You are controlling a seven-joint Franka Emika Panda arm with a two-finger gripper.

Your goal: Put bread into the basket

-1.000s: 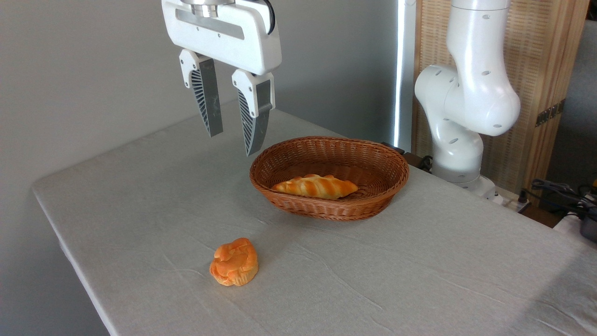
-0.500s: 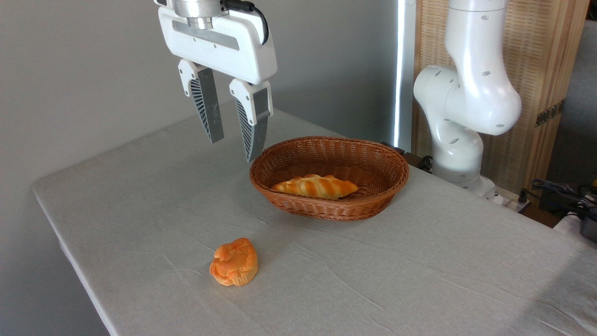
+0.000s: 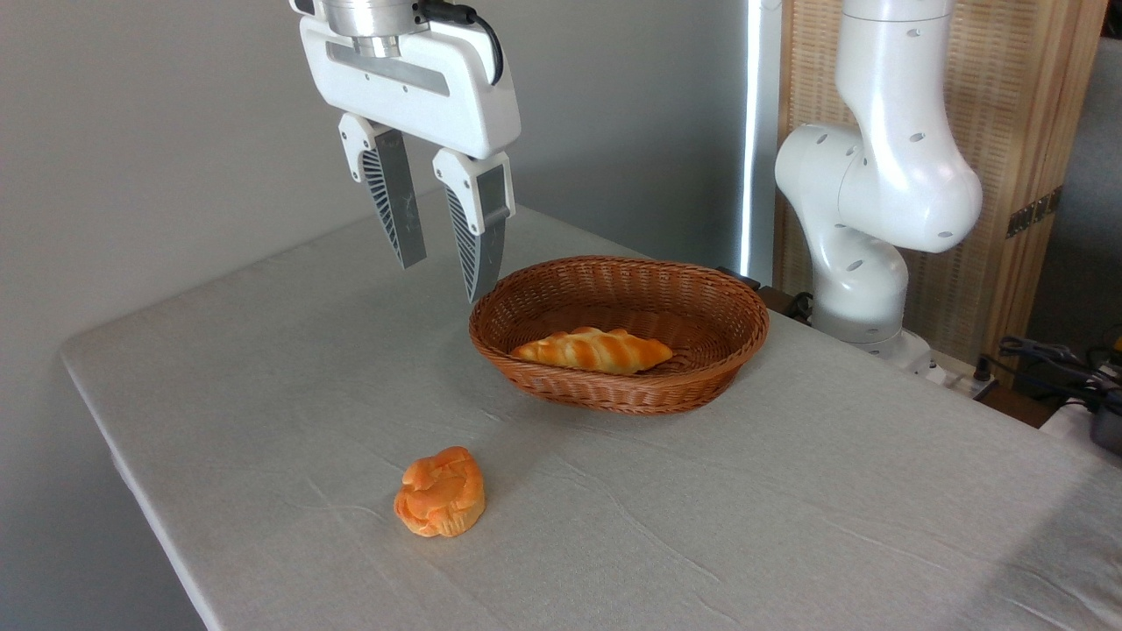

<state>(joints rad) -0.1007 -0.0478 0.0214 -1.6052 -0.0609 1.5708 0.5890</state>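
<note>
- Since the earlier frames we see only the gripper [image 3: 443, 280] shift: it has drifted slightly right and a touch lower than half a second ago, and it hangs in the air up and to the left of the basket's [image 3: 734, 355] near-left rim.
- Its jaws stand fully open with a clear gap between the two ribbed fingers [image 3: 394, 203], and we see nothing held between them.
- We find the bread [image 3: 592, 350] lying lengthwise on the floor of the basket, toward its front wall, exactly where it lay a second ago.
- Neither the basket nor the round orange bun [image 3: 440, 492], which sits well apart on the bare worktop [image 3: 789, 526] nearer the camera, has shifted.
- We judge the placing as done: the loaf is released and resting inside, and the small motion of the arm [image 3: 885, 175] reads to us as settling after a retreat rather than a fresh approach.
</note>
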